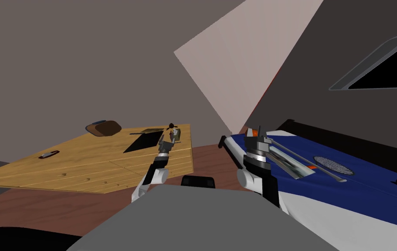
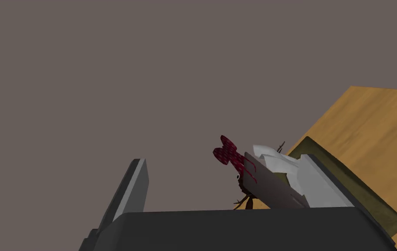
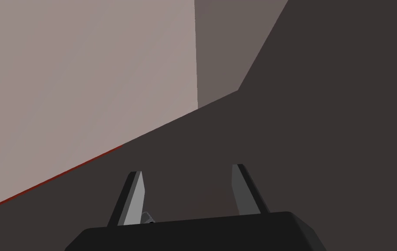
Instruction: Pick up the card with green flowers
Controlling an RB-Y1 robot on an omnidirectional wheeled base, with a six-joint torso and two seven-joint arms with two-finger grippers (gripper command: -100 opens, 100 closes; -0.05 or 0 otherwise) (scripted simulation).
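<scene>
Desk [image 1: 84, 161] of honey-coloured wood with visible grain and plank seams, smooth and matt. Card [image 2: 271, 189] grey-white, smooth and flat like plain paper; its dark red bow [image 2: 227, 154] is finely cross-hatched, like woven cloth. Fingers [image 2: 134, 191] of the left gripper [image 2: 224, 159] are smooth, light grey, with a dull sheen. Blue bed cover [image 1: 367, 187] is even and matt.

The head camera, about upright, looks roughly level: wooden table [image 1: 84, 161] at eight o'clock, blue surface [image 1: 367, 183] at three. The left wrist camera, close along the left gripper [image 2: 224, 159], shares that table's corner; the right wrist camera faces walls [image 3: 84, 65].
</scene>
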